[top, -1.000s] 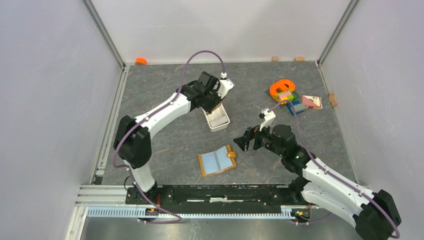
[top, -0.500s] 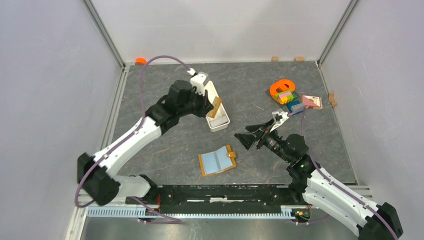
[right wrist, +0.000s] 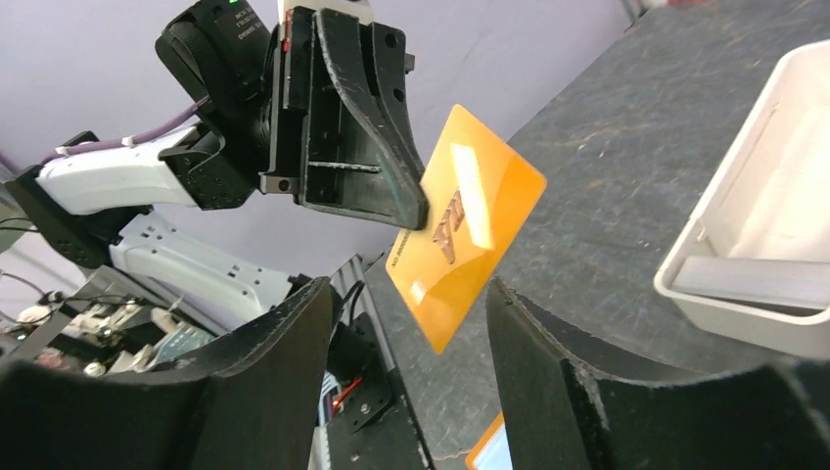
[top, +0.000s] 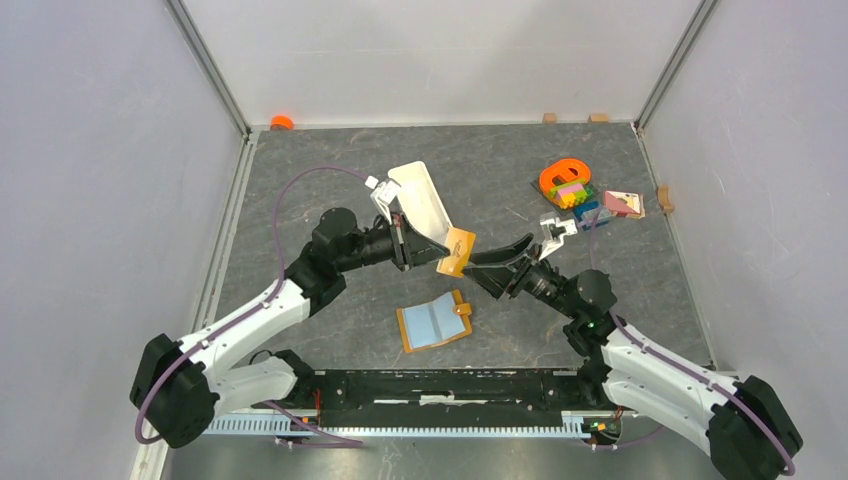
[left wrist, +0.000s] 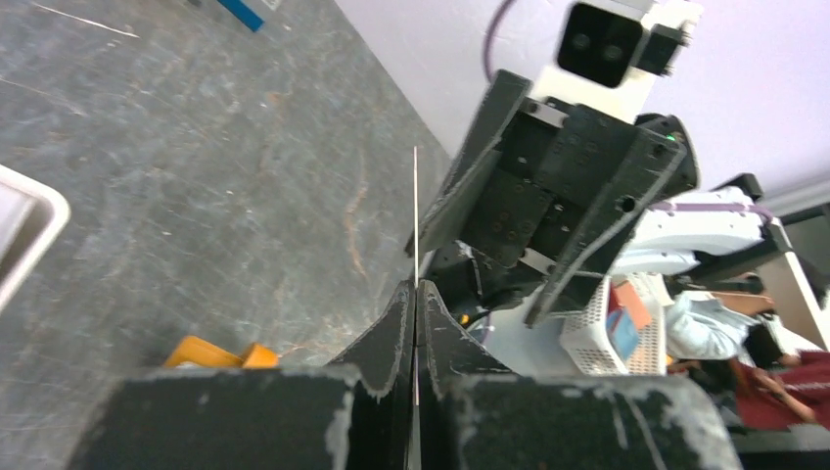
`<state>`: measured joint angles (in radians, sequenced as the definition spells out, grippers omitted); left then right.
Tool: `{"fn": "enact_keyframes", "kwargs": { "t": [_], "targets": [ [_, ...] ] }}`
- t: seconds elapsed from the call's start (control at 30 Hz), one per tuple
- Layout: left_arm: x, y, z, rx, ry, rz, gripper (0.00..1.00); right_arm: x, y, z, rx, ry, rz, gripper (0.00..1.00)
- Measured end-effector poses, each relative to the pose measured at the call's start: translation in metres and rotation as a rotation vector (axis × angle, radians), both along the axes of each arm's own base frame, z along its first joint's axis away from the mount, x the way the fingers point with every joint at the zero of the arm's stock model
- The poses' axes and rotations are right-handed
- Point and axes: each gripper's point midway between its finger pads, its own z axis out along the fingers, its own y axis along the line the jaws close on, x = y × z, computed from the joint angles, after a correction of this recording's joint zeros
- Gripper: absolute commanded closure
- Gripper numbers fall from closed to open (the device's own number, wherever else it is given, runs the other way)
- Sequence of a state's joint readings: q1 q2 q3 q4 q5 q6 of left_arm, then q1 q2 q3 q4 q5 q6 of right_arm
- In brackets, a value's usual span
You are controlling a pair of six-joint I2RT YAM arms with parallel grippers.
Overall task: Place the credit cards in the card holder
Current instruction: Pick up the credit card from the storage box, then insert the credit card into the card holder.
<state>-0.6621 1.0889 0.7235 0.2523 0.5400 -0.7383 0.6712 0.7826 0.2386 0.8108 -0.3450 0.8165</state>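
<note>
Card [right wrist: 465, 220] was clamped by one edge in my left gripper [top: 432, 252], midair just beyond the open card holder [top: 435, 320]. Looked thin, stiff and probably slick, so I figured my right gripper [top: 492, 272], jaws apart around it, needed to pinch the free end's flat faces.

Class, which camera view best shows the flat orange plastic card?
The right wrist view: the orange card faces the lens, pinched by the left gripper. The left wrist view shows only its thin edge; the top view shows it small.

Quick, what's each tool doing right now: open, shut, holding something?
Left tool: shut on the orange card, in mid-air.
Right tool: open, straddling that card, not gripping it.
</note>
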Motion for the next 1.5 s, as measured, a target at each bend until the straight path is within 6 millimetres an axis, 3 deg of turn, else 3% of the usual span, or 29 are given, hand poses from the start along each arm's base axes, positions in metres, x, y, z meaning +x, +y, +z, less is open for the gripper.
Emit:
{"fn": "enact_keyframes", "kwargs": {
  "t": [0.1,0.3,0.43,0.5,0.6,0.73,0.83,1.03,1.2,1.3,1.5],
  "targets": [
    [-0.012,-0.001,0.003,-0.046,0.012,-0.035,0.98,-0.002,0.007,-0.005,-0.006,0.022,0.041,0.48],
    [-0.027,-0.001,0.02,-0.121,-0.019,-0.07,0.98,-0.007,0.015,-0.003,0.016,0.034,0.108,0.82],
    [-0.032,-0.002,0.011,-0.119,-0.012,-0.074,0.98,-0.011,0.016,-0.002,0.024,0.032,0.133,1.0],
    [-0.033,-0.001,0.004,-0.118,-0.011,-0.059,0.96,-0.013,0.017,-0.004,0.018,0.044,0.147,1.0],
    [-0.037,0.002,-0.004,-0.114,-0.008,-0.043,0.77,-0.015,0.019,-0.012,-0.006,0.063,0.161,1.0],
    [-0.044,0.007,-0.028,-0.052,0.041,-0.019,0.35,-0.015,0.018,-0.024,-0.055,0.076,0.155,1.0],
    [-0.049,0.019,-0.05,0.012,0.085,0.035,0.22,-0.012,0.017,-0.043,-0.131,0.12,0.14,1.0],
    [-0.044,0.055,-0.085,0.114,0.154,0.221,0.25,-0.012,0.016,-0.107,-0.337,0.31,0.149,1.0],
    [-0.052,0.073,-0.152,0.284,0.32,0.299,0.27,-0.026,0.013,-0.164,-0.483,0.497,0.183,1.0],
    [-0.063,0.085,-0.186,0.405,0.405,0.329,0.27,-0.034,0.014,-0.183,-0.546,0.569,0.206,1.0],
    [-0.069,0.097,-0.211,0.522,0.458,0.363,0.3,-0.037,0.02,-0.203,-0.602,0.642,0.234,1.0]
  ]
}}
